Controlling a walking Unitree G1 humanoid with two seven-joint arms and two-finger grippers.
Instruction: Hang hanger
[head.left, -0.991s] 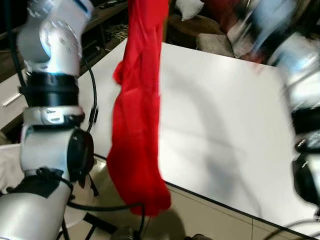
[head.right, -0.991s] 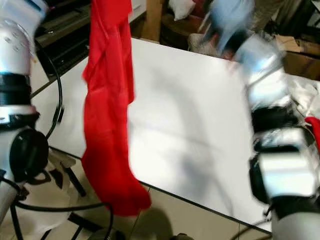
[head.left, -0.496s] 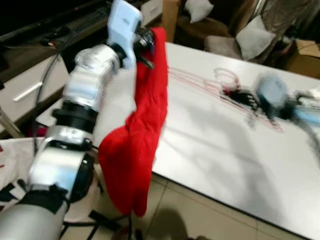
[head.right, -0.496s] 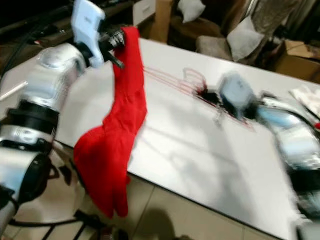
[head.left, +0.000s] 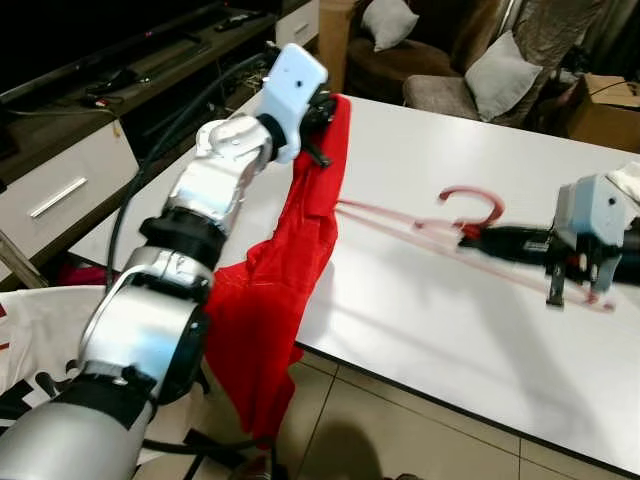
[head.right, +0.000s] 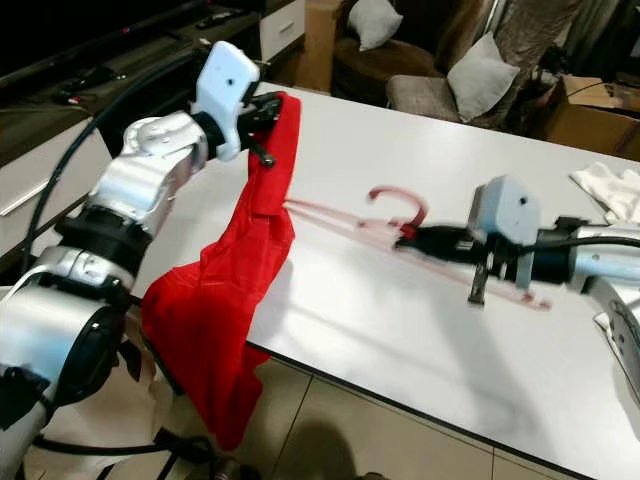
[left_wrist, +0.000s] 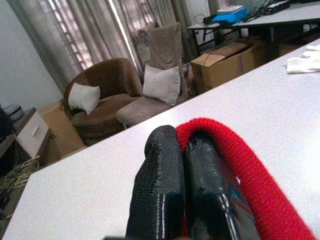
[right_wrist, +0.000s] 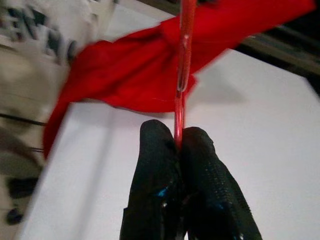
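At upper centre, the left gripper (head.left: 322, 112) pinches a red garment (head.left: 285, 290) that drapes over the white table (head.left: 430, 320)'s near edge toward the floor. At right, the right gripper (head.right: 425, 238) clamps a red hanger (head.right: 395, 212) in the air above the table, with bare tabletop below it.

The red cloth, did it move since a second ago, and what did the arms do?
The left gripper lowered the red cloth toward the white table. The right gripper came down, now pinching the red hanger. The left stayed clamped on the cloth.
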